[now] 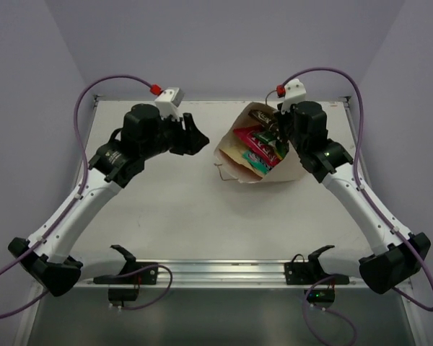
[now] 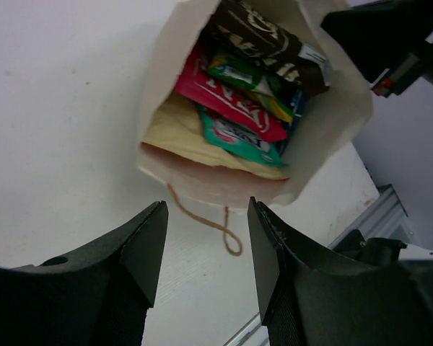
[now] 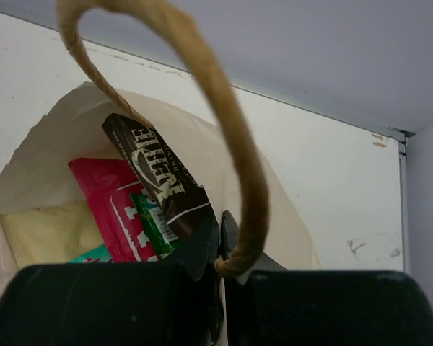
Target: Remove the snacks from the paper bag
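Just right of centre on the smooth white bench [image 1: 166, 209], a stiff beige paper bag [image 1: 292, 171] on its side, mouth gaping. Inside, flat glossy foil snacks fanned together: dark brown packet [image 2: 260, 36] with white lettering uppermost, then green packet [image 2: 234, 72], magenta packet [image 2: 216, 97], teal packet [image 2: 238, 140], and pale cream packet [image 2: 180, 133] lowest. 2 rough twisted-cord handles, 1 [image 2: 209, 220] limp on the bench. Left fingers [image 2: 141, 252], black and blocky, spread before the mouth, holding nothing. Right fingers [image 3: 202, 249] pressed together on the paper bag's rim; grip unclear.

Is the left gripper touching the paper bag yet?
Apart. Left wrist view shows bare table between the left gripper and the paper bag rim.
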You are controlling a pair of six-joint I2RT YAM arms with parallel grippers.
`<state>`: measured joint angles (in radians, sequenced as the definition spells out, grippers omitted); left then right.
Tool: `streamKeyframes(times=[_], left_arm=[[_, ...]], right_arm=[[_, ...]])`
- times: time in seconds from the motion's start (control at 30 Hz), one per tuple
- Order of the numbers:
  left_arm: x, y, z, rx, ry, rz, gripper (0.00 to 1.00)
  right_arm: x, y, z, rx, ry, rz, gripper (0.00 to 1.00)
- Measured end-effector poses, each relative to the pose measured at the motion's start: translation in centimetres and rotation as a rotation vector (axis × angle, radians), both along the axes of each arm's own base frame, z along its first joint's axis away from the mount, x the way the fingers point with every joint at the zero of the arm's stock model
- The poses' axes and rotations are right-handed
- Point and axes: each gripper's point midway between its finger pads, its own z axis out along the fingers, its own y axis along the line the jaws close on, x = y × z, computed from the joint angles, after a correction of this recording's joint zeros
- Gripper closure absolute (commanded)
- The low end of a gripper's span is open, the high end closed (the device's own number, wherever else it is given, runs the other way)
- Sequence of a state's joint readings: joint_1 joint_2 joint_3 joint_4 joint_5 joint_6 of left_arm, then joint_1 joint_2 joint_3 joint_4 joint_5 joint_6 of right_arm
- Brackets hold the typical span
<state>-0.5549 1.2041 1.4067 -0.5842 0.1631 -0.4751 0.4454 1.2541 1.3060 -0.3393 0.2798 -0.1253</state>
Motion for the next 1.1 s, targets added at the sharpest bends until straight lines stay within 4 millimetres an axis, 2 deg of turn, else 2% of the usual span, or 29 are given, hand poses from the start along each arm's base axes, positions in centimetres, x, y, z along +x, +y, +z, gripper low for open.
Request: streamKeyframes(times=[0.13, 0.2, 0.27, 0.4, 0.57, 0.77, 0.9, 0.97, 1.1], left_arm=[[-1.6, -5.7, -0.7, -0.035, 0.018, -0.083, 0.46], [-2.2, -8.4, -1.7, -0.041, 0.039, -0.109, 0.46], [-2.1, -10.3, -2.8, -0.05, 0.064, -0.103, 0.47], [-0.2, -11.6, -4.7, -0.104, 0.117, 0.007, 0.48], [2.7, -13.7, -5.8, -0.222, 0.162, 0.13, 0.48], [5.3, -16.2, -10.3, -0.249, 0.246, 0.216, 0.46], [6.0, -17.0, -13.0, -0.239, 0.294, 0.253, 0.46], [6.4, -17.4, -13.4, -0.244, 0.302, 0.266, 0.46], [7.8, -18.4, -12.4, -0.281, 0.277, 0.281, 0.46]], right_arm=[[-0.2, 0.9, -0.3, 0.049, -0.007, -0.008, 1.0], [-0.4, 1.1, -0.1, 0.073, -0.008, -0.013, 1.0], [-0.5, 1.2, -0.1, 0.097, -0.005, -0.021, 1.0], [-0.7, 1.3, -0.2, 0.144, 0.004, -0.038, 1.0], [-0.9, 1.5, -0.5, 0.193, 0.024, -0.057, 1.0], [-1.1, 2.1, -0.8, 0.242, 0.047, -0.054, 1.0], [-1.3, 2.4, -1.0, 0.262, 0.063, -0.041, 1.0], [-1.4, 2.5, -1.0, 0.268, 0.067, -0.037, 1.0], [-1.5, 2.7, -1.0, 0.278, 0.071, -0.033, 1.0]])
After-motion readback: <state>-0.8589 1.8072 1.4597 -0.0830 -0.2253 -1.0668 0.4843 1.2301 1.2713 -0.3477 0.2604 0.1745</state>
